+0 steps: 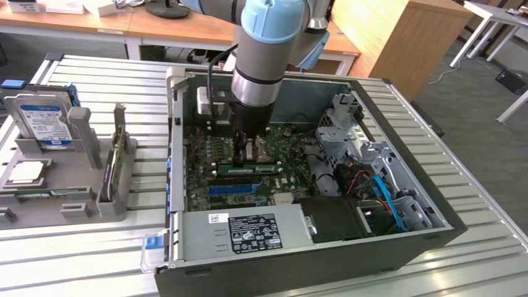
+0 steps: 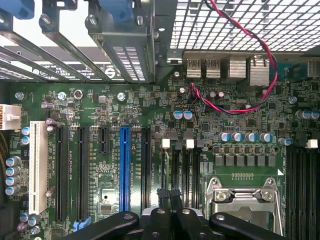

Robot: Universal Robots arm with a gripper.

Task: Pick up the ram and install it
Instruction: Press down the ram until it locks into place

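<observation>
With its fingers drawn together empty, we log the pincer (image 1: 242,162) low inside the case (image 1: 412,241); the ram (image 1: 247,167) sits seated in its motherboard slot directly below.

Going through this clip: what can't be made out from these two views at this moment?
- Exterior view: whether the pincer grips the ram; the arm's dark wrist covers the contact.
- Exterior view: whether the ram is fully seated in its slot; too small to tell.
- Wrist view: the pincer is cut off by the picture's edge.
- Exterior view: the hard drive label's print is too small to read.
</observation>
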